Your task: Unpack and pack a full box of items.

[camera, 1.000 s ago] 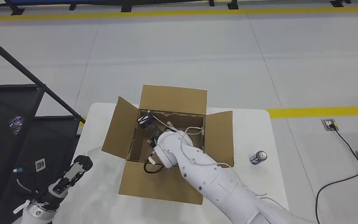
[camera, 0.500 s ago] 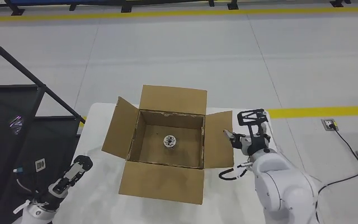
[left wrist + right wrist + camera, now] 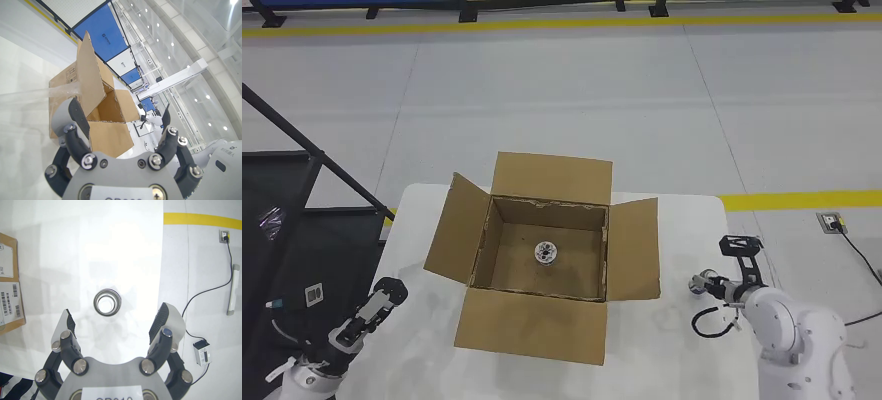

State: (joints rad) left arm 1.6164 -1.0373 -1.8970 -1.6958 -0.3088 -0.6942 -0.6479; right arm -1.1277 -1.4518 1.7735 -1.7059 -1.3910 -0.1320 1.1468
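Brown cardboard box (image 3: 510,268) is seen open on the white desk (image 3: 687,225), with one small round item (image 3: 545,251) lying on its floor, possibly another can, though too small to tell. An upright silver metal can (image 3: 107,304) is set on the desk beyond the box's right flap, below the right jaws, which are spread wide with nothing held. The left jaws are spread and empty by the desk's left corner. If the right jaws are lowered off-centre, the can could be clipped by a pad and toppled toward the desk edge.
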